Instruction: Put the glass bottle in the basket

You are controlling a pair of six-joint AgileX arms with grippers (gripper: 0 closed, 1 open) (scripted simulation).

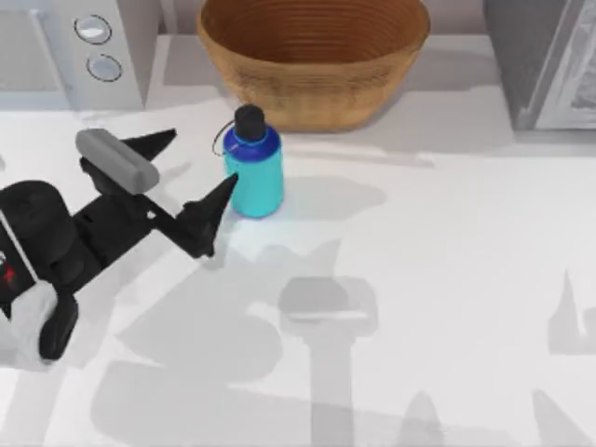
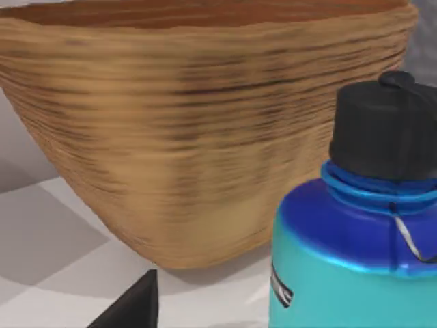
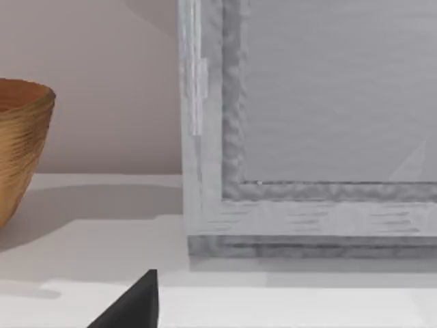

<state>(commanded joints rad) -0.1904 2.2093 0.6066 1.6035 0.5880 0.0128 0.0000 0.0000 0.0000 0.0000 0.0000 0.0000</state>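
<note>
The smooth cyan cylindrical glass bottle (image 1: pixel 255 172), blue-shouldered and black-capped, stands upright on the white surface (image 1: pixel 428 270) just before the round, ribbed tan woven basket (image 1: pixel 313 58). The left tool (image 1: pixel 194 174) hovers beside it, black pointed fingers spread wide.

White table (image 1: pixel 438 279), glass bottle (image 1: pixel 255 168) upright, basket (image 1: pixel 312 56) behind

white table (image 1: pixel 438 279), grey appliances (image 1: pixel 79 51) at back corners

Bright even light, soft grey shadows, mild blur
</note>
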